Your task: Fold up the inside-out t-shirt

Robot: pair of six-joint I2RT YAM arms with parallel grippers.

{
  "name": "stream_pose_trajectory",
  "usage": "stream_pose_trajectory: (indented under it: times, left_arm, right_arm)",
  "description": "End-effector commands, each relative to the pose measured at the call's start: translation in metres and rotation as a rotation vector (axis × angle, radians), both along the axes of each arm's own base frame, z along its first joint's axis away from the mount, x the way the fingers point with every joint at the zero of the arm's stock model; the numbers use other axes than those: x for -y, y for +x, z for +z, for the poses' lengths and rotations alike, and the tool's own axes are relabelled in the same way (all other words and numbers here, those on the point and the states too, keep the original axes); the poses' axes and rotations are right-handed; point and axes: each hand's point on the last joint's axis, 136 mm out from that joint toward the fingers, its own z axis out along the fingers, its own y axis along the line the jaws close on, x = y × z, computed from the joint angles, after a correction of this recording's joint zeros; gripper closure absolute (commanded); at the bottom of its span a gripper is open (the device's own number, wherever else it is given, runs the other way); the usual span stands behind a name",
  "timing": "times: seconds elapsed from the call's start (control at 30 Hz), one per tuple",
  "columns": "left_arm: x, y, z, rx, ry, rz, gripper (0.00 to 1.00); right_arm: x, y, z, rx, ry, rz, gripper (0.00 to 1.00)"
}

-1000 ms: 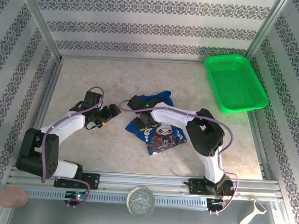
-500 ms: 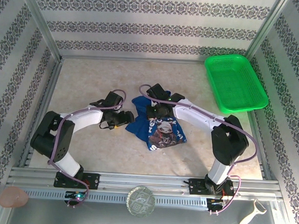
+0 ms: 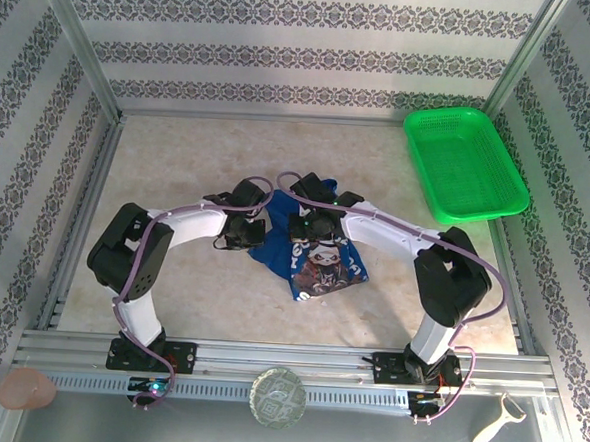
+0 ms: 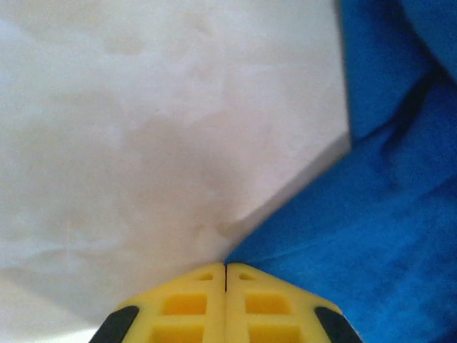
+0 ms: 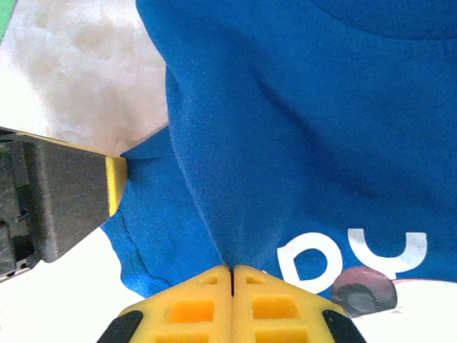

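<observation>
The inside-out t-shirt (image 3: pixel 317 264) lies crumpled in the middle of the table, royal blue, with a cartoon print and white letters showing. My left gripper (image 3: pixel 253 230) is at its left edge. In the left wrist view its yellow tips (image 4: pixel 226 266) are shut together where the cloth edge (image 4: pixel 385 236) ends. My right gripper (image 3: pixel 309 227) sits on the shirt's upper middle. Its tips (image 5: pixel 232 268) are shut on a fold of blue cloth (image 5: pixel 285 143), and creases run into them. A left finger (image 5: pixel 115 184) touches a pulled-up point of the hem.
A green mesh basket (image 3: pixel 464 161) stands at the back right corner. The beige tabletop (image 3: pixel 179 154) is fenced by metal posts and patterned walls. On the front rail lie a glass disc (image 3: pixel 278 396), a peeler (image 3: pixel 498 422) and a pink lump (image 3: pixel 26 389).
My left arm swung right to the shirt's left edge and its jaws went from open to shut. The right gripper stayed shut on the cloth and drew it slightly right and back.
</observation>
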Motion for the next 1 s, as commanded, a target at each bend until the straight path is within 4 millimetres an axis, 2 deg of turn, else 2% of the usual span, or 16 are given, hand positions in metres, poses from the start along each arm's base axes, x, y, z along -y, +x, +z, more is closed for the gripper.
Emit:
stream_pose_trajectory:
  times: [0.0, 0.17, 0.37, 0.5, 0.63, 0.8, 0.83, 0.9, 0.97]
  left_arm:
    - [0.030, 0.001, 0.008, 0.052, -0.085, -0.051, 1.00]
    - [0.053, 0.014, 0.052, 0.191, -0.306, -0.009, 1.00]
    - [0.087, 0.024, 0.080, 0.269, -0.570, 0.021, 1.00]
    - [0.109, 0.032, 0.095, 0.315, -0.696, 0.029, 1.00]
    - [0.123, 0.034, 0.082, 0.302, -0.705, 0.040, 1.00]
    - [0.121, 0.026, 0.031, 0.232, -0.650, 0.103, 1.00]
    - [0.118, 0.023, 0.022, 0.219, -0.641, 0.119, 0.93]
    - [0.112, 0.020, 0.015, 0.214, -0.638, 0.136, 0.68]
    - [0.103, 0.020, 0.021, 0.242, -0.617, 0.140, 0.54]
  right_arm:
    - [0.002, 0.004, 0.018, 0.024, 0.072, -0.049, 1.00]
    - [0.005, 0.009, 0.030, 0.041, 0.167, -0.107, 1.00]
    - [0.008, 0.015, 0.039, 0.039, 0.269, -0.166, 1.00]
    - [0.009, 0.016, 0.039, 0.033, 0.279, -0.178, 1.00]
    - [0.009, 0.017, 0.039, 0.033, 0.291, -0.189, 1.00]
    - [0.010, 0.016, 0.038, 0.029, 0.295, -0.197, 1.00]
    - [0.009, 0.016, 0.037, 0.026, 0.295, -0.197, 1.00]
    - [0.009, 0.016, 0.035, 0.021, 0.293, -0.197, 1.00]
    - [0.010, 0.016, 0.032, 0.017, 0.290, -0.198, 1.00]
